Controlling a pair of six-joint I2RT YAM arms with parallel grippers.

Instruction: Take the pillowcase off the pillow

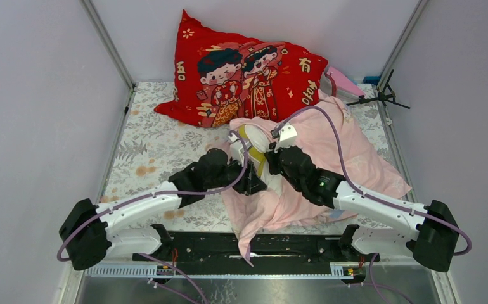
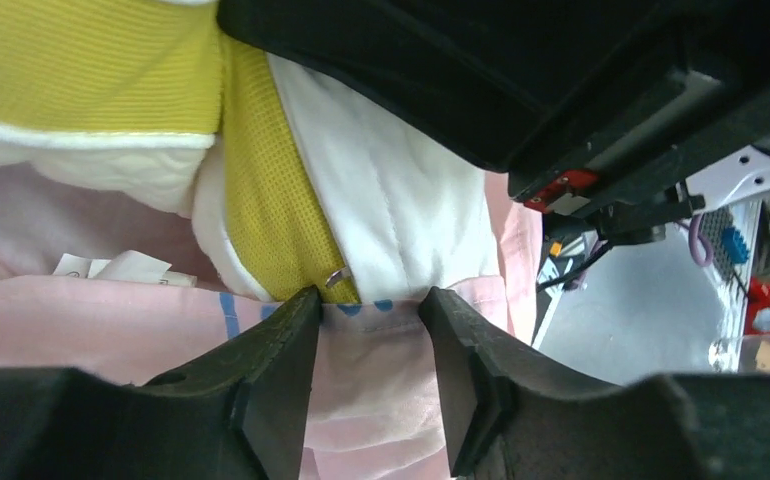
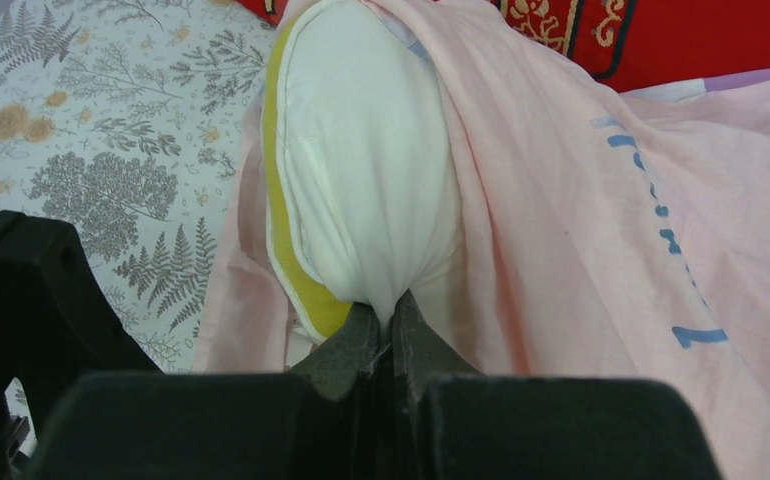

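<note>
- Mid-strip, centre of top view: right gripper (image 3: 386,312) is clamped shut on a pillow (image 3: 361,180) corner.
- Left gripper (image 2: 369,302) is half open, straddling the pillowcase (image 2: 111,320) hem without pinching it.
- Next, probably: close on the hem and pull toward the frame bottom.

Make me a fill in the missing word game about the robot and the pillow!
The pillow has a ____ strip along its edge. The right gripper pinches the pillow's corner with its jaws ____. Between the left gripper's open jaws lies the ____ pillowcase. The cushion with the cartoon couple is ____.
Missing words: yellow, shut, pink, red.
</note>
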